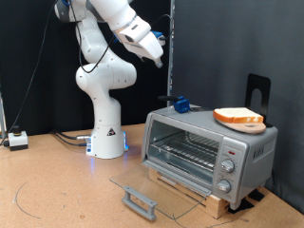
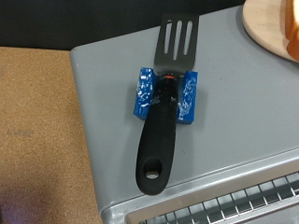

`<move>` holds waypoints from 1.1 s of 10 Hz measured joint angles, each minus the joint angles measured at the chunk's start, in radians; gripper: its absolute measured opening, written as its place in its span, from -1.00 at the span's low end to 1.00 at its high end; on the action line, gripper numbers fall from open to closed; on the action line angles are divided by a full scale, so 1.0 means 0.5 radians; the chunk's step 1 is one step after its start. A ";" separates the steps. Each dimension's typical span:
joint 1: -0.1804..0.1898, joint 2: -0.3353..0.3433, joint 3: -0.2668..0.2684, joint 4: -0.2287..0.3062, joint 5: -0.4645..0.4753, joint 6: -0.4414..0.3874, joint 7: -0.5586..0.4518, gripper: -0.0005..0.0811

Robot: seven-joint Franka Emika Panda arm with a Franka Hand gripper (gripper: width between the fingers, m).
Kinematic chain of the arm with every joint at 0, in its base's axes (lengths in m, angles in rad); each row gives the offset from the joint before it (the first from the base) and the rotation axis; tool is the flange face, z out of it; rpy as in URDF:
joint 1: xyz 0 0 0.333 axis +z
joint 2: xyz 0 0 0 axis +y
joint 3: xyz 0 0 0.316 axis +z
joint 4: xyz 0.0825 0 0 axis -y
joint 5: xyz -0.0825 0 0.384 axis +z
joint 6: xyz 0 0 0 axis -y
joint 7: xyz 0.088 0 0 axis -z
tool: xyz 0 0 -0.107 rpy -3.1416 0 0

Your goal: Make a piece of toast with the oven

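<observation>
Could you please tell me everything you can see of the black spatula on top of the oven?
The spatula is black and looks plastic, with a slotted flat blade and a thick handle ending in a hanging hole. It lies across a blue holder on the oven's grey top, above the open door. The gripper hangs above it, apart.

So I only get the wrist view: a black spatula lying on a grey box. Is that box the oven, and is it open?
Observer: Yes, that's the oven. Its glass door is folded down flat in front.
Operator: Where's the bread?
Observer: The piece of toast lies on a round board on the oven's top, at the exterior view's right end.
Operator: And the hand?
Observer: The fingers hang high above the oven, well clear of the spatula.
</observation>
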 joint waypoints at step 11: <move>0.010 -0.035 0.471 -0.343 0.007 0.326 0.147 0.99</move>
